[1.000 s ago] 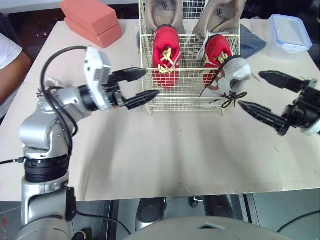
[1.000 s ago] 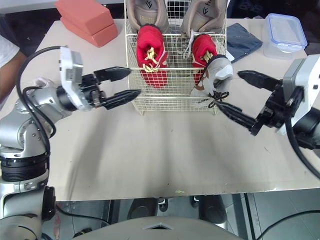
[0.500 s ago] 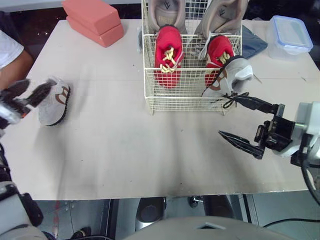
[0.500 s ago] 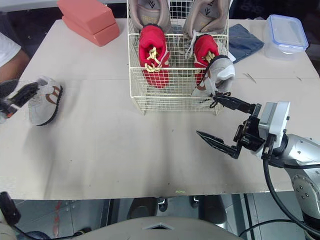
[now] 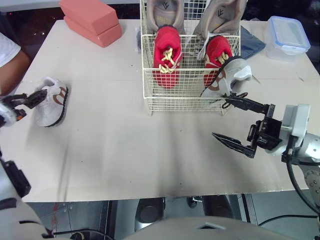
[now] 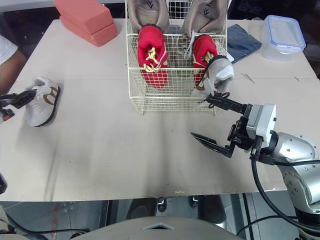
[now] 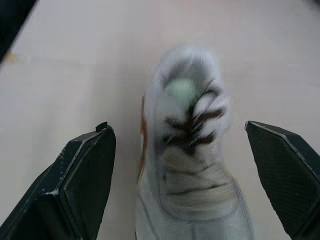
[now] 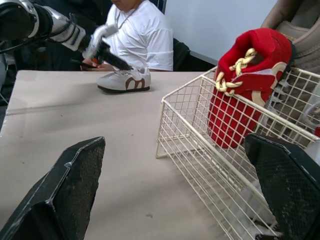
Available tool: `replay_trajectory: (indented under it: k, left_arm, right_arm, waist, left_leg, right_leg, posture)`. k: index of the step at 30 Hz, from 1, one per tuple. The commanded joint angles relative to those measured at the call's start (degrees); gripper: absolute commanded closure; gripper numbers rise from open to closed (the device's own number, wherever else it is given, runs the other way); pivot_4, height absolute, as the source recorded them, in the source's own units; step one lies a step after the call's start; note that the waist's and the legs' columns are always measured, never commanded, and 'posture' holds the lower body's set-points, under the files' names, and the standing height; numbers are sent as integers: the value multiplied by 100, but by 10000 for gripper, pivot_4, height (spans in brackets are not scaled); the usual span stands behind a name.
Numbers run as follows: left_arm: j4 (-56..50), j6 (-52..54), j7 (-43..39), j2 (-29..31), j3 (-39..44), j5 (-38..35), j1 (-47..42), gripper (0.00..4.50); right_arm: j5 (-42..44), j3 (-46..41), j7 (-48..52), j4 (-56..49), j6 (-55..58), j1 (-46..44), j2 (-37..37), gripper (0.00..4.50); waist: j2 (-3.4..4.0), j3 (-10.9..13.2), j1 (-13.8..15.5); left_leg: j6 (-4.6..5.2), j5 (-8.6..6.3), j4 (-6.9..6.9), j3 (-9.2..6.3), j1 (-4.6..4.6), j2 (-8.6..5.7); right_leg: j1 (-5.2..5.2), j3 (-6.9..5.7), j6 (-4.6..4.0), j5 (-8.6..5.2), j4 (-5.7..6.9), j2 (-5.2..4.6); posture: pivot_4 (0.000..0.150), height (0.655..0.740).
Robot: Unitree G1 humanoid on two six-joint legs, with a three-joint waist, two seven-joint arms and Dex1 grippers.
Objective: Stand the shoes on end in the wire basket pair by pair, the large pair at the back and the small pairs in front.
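Lying flat on its sole near the left edge of the matte beige table (image 5: 150,150), a small grey-white shoe (image 5: 50,100) with brown side patches and dark laces is sitting well apart from the wire basket (image 5: 180,100). The left gripper (image 7: 176,127) is hovering right at it, its black wedge-shaped fingers (image 7: 87,175) spreading wide to either side of the soft upper and gripping nothing; whether they are touching it I cannot tell. The basket, a cream grid of thin wire, is holding two big tan shoes (image 5: 162,12) upright at the back and two fuzzy red shoes (image 5: 167,55) with gold chain laces standing on end in front. A second grey shoe (image 5: 227,75) is leaning tilted at the basket's right front corner, its black laces dangling over the wire. The right gripper (image 5: 220,116) is hanging just in front of that corner, its long pointed fingers gaping wide and empty, the upper tip near the laces. Two salmon blocks (image 5: 92,20), a clear tub (image 5: 286,35) with a blue-rimmed lid and a folded dark cloth (image 5: 252,42) are resting at the far side, and a person (image 8: 140,35) in a white shirt is sitting beyond the left edge.
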Motion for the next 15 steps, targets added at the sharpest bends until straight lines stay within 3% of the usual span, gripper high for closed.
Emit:
replay_trajectory:
  k: [1,6,10,12,15]
  left_arm:
    - [131,-32,204,-5,-258,392,-167,0]
    - [244,-58,265,-98,-473,735,-397,0]
    - [266,-17,157,-59,-637,965,-622,8477]
    - [270,24,87,-37,-657,1031,-712,20200]
    - [276,1,-11,-25,-645,1080,-709,31198]
  right_arm:
    - [-63,-12,-14,-89,-178,-37,51,971]
    - [-143,38,-34,-77,-239,-15,146,971]
    - [-187,57,-50,-92,-267,4,189,0]
    - [-205,53,-66,-89,-268,-5,197,0]
    - [-217,54,-87,-85,-261,-27,204,0]
  waist:
    - [-2,-1,0]
    - [-3,-1,0]
    - [-4,-1,-2]
    - [-4,-1,-1]
    - [-4,-2,2]
  left_leg:
    - [0,0,1,0,0,0]
    - [-3,1,3,2,0,0]
    - [-3,2,4,3,1,0]
    - [-11,6,5,6,1,-1]
    - [-24,13,6,12,0,-1]
  right_leg:
    - [0,0,0,0,0,0]
    - [0,1,-1,0,2,-1]
    - [0,1,0,0,4,-1]
    - [0,2,0,0,4,-1]
    - [0,1,0,0,4,-1]
  posture:
    - [1500,6860]
    - [1500,6860]
    - [1500,6860]
    - [1500,6860]
    - [1500,6860]
